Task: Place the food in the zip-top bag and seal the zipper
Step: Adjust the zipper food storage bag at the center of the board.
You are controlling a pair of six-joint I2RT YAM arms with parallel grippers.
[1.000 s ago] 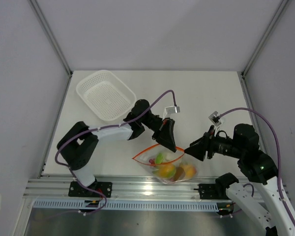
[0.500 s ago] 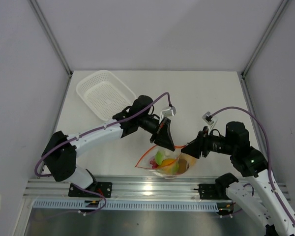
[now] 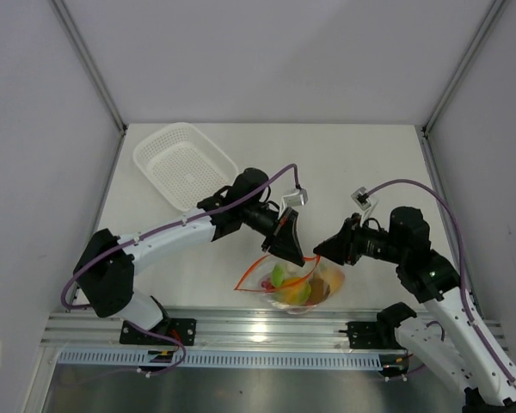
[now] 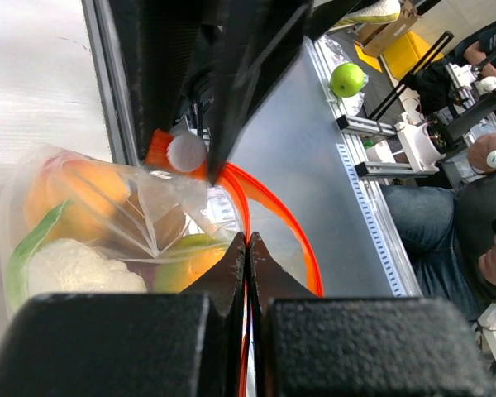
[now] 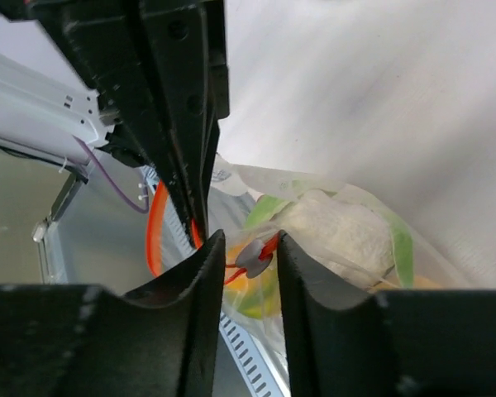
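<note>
Left claw [image 4: 246, 241] pinched shut on zipper [image 4: 242, 207], right claw [image 5: 250, 244] open astride its white slider [image 5: 252, 256]

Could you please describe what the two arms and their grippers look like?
Both the left arm and the right arm have smooth white link shells joined by bulky black joint housings. The left gripper and right gripper are matte black, with flat fingers tapering to wedge-shaped tips. A thin purple cable arcs loosely above each wrist.
</note>
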